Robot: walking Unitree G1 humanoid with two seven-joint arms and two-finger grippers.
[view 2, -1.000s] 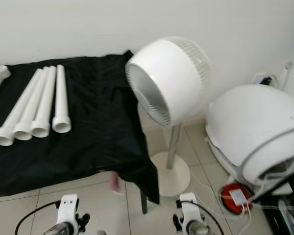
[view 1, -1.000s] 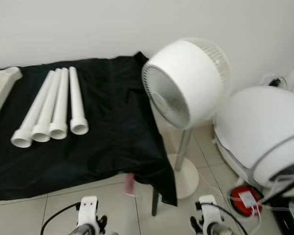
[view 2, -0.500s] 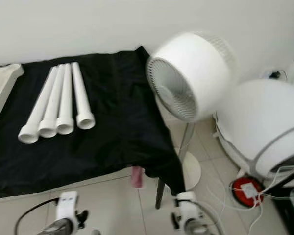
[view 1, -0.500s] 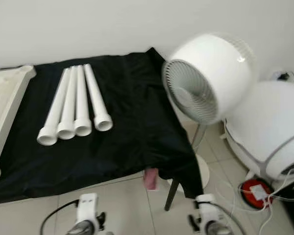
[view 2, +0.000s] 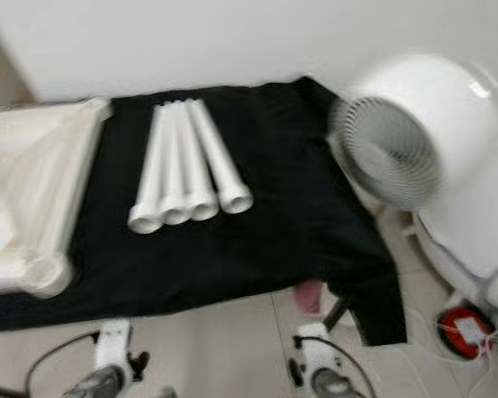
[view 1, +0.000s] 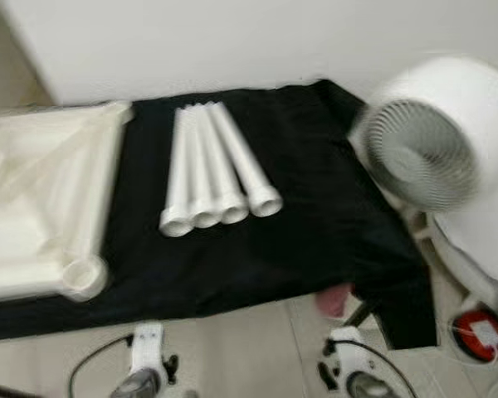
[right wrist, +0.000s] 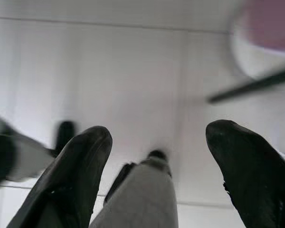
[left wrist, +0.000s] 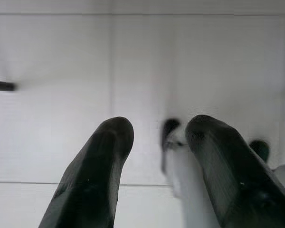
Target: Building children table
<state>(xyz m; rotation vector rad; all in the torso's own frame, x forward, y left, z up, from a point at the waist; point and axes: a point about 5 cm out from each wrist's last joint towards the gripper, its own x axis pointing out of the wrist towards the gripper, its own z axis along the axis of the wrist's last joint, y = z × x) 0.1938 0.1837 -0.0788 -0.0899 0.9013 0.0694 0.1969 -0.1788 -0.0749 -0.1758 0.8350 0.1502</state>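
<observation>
Hanging low, empty: left gripper (left wrist: 154, 142) and right gripper (right wrist: 156, 156), fingers parted.
Four white plastic tube legs (view 1: 216, 170) lie ahead on black cloth (view 1: 315, 215), long axes running away; left gripper nearer.

Smooth white plastic table legs (view 1: 218, 174) lie on matt black cloth (view 1: 315, 224) over glossy floor tiles (view 1: 249, 348).

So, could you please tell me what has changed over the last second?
Only the view turned to the robot's left, bringing the white tabletop into sight. The four legs lie as before on the black cloth beside the fan. Both hands hang open over the floor, holding nothing.
</observation>
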